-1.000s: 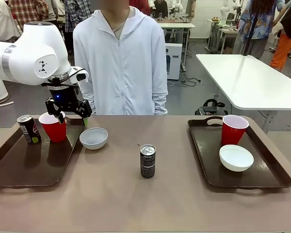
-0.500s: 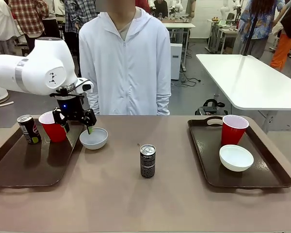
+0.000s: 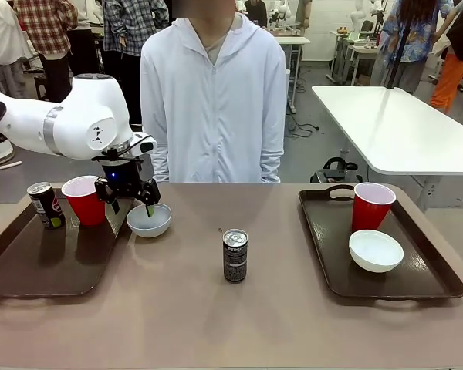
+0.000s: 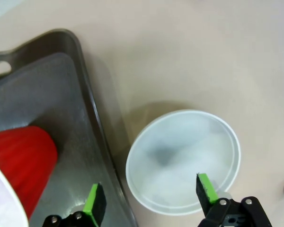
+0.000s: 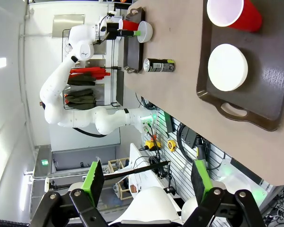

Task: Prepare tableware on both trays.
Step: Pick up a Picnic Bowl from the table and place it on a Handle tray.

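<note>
On the left tray (image 3: 23,266) stand a red cup (image 3: 83,199) and a dark can (image 3: 46,204). Just off that tray's right rim, a white bowl (image 3: 149,220) sits on the table. My left gripper (image 3: 130,208) hangs open over the bowl's left side. In the left wrist view one pad is over the tray rim (image 4: 92,118) and the other over the bowl (image 4: 182,158), with the red cup (image 4: 19,161) beside them. A second can (image 3: 234,255) stands mid-table. The right tray (image 3: 324,254) holds a red cup (image 3: 372,205) and a bowl (image 3: 376,250). My right gripper (image 5: 146,177) is open and empty, held high off to the side of the right tray (image 5: 265,94).
A person in a white hooded jacket (image 3: 212,100) stands at the far edge of the table, arms down. Bare tabletop lies between the two trays around the middle can. A white table (image 3: 393,127) stands behind on the right.
My left gripper has moved right and down, from above the red cup to over the bowl. The person has shifted to the right. The tableware has not moved.
</note>
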`<state>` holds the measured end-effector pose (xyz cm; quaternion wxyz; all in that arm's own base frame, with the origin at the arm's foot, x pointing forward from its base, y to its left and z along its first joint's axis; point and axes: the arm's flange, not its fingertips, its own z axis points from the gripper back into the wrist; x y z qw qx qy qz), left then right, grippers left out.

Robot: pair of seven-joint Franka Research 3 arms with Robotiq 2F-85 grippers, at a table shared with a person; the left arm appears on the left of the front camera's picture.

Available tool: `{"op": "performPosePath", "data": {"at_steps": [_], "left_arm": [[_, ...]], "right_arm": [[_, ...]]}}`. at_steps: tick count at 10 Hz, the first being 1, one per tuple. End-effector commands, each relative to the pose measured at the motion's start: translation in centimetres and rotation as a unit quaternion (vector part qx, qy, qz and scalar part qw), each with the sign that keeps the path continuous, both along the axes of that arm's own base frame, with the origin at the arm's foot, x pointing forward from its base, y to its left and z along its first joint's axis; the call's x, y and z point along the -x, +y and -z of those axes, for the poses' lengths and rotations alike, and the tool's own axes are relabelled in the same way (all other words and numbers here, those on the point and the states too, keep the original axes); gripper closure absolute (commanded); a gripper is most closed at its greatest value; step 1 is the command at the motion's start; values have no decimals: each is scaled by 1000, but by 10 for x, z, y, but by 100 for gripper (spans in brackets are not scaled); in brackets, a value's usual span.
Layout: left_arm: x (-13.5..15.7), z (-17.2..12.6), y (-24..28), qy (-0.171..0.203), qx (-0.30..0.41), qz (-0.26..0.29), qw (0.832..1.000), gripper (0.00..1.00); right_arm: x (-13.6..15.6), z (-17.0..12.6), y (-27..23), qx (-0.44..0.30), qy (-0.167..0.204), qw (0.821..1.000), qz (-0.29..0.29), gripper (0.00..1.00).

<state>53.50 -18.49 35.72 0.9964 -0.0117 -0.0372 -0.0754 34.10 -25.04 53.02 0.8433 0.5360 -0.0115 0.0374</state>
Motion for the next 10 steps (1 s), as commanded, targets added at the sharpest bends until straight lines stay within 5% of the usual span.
{"op": "performPosePath", "data": {"at_steps": [1,8,9,10], "left_arm": [[-8,6,-3,-18,-11,3,1000,4],[-8,8,-3,-5,-7,11,1000,68],[-8,8,-2,-4,-6,10,1000,59],[-8,7,-1,-4,-4,11,1000,86]], "right_arm": [[4,4,2,6,-1,1000,0,4],[4,4,2,6,-1,1000,0,4],[4,4,2,6,-1,1000,0,4],[4,4,2,6,-1,1000,0,4]]}}
